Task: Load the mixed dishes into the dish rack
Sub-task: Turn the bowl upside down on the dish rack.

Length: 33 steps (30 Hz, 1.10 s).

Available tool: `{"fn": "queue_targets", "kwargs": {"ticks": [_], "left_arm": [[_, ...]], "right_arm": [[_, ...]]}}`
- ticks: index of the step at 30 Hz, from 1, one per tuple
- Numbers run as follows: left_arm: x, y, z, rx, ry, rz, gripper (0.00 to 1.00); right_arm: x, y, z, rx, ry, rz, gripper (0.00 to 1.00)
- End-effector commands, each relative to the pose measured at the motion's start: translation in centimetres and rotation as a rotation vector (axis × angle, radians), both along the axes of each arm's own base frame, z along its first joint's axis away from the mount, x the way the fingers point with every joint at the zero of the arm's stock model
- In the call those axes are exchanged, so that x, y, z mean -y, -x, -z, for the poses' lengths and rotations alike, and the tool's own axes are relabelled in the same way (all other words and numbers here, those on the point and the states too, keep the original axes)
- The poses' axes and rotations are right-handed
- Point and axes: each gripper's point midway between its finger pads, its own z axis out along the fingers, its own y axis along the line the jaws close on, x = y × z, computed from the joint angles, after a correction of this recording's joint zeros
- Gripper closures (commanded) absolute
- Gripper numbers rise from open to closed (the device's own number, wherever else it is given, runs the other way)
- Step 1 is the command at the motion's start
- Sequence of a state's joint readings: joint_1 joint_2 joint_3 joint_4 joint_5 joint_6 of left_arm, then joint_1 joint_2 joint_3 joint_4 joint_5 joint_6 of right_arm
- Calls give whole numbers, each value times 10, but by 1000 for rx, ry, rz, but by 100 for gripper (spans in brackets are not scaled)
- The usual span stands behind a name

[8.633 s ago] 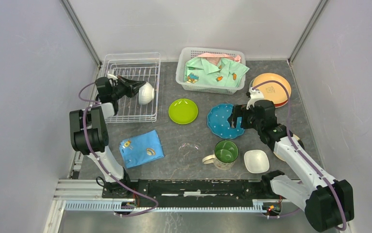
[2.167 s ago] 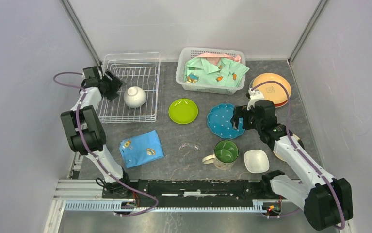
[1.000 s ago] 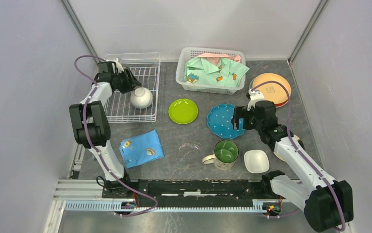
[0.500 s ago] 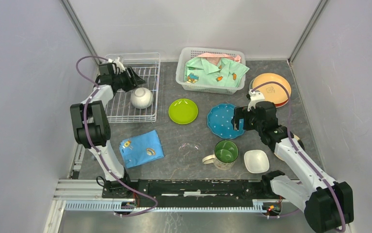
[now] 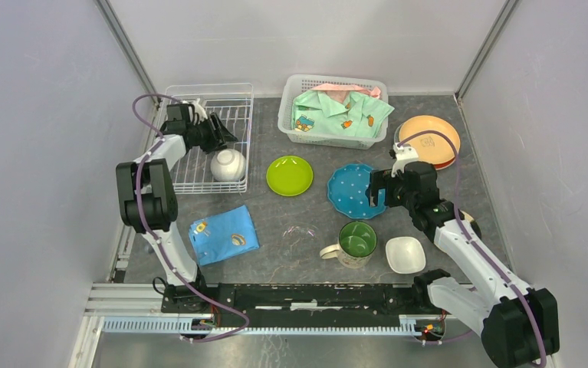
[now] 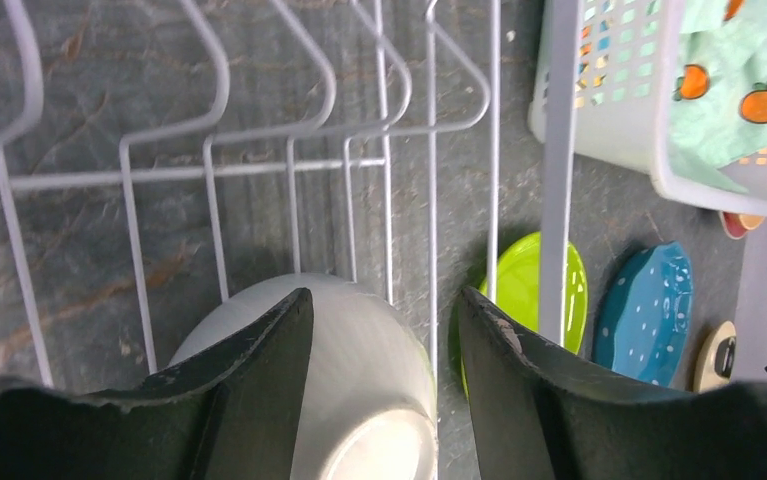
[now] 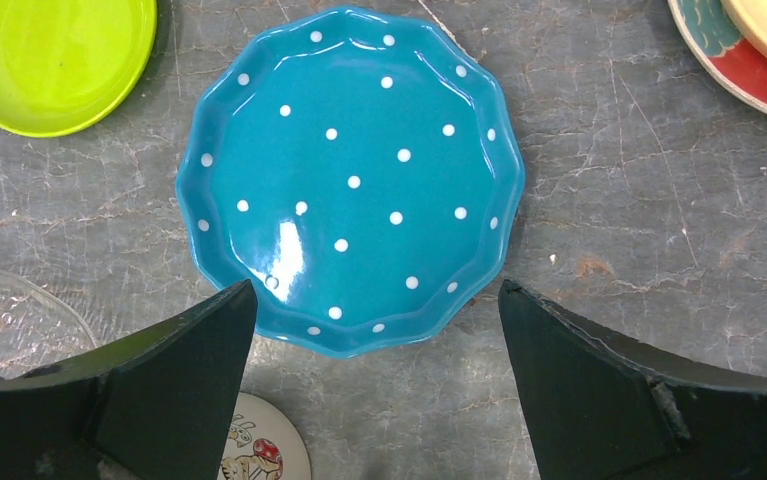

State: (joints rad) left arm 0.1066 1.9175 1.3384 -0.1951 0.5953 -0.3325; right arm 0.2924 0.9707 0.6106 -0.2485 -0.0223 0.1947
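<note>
seating the white bowl (image 6: 329,400) securely in the dish rack (image 5: 198,176) is judged the step in hand. the bowl is seen mouth-down among the tines, just below and ahead of the left gripper (image 6: 384,300), whose jaws are held apart with nothing pinched. any nudge should be kept gentle, so that the bowl is not rolled off the wires. the left arm is stretched forward over the rack, wrist tipped down. the right gripper (image 7: 374,300) is held spread wide above the blue dotted plate (image 7: 354,180), which lies flat directly beneath it, untouched.
</note>
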Motion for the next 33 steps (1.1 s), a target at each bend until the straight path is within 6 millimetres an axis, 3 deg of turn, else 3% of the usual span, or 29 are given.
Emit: {"fn": "queue_targets", "kwargs": {"ticks": [1, 7, 15, 18, 24, 26, 31, 33], "left_arm": [[-2, 19, -10, -48, -26, -47, 39], [1, 36, -9, -72, -20, -42, 41], [3, 41, -20, -53, -17, -30, 41], [-1, 33, -38, -7, -40, -51, 38], [-6, 27, -95, 109, -95, -101, 32], [-1, 31, -107, 133, -112, -93, 4], [13, 53, -128, 179, -143, -65, 0], [32, 66, -133, 208, -172, -37, 0]], "right_arm": [[-2, -5, -10, 54, -12, -13, 2], [-4, -5, -12, 62, -22, -21, 2], [-6, -6, -10, 56, -31, -25, 2], [-6, -6, -6, 40, -25, -23, 2], [-6, -8, -5, 12, -31, -8, 2], [-7, -8, -9, -4, -39, 5, 2], [1, -10, -11, -41, -68, 114, 2], [7, -12, -12, -50, -72, 175, 2]]}}
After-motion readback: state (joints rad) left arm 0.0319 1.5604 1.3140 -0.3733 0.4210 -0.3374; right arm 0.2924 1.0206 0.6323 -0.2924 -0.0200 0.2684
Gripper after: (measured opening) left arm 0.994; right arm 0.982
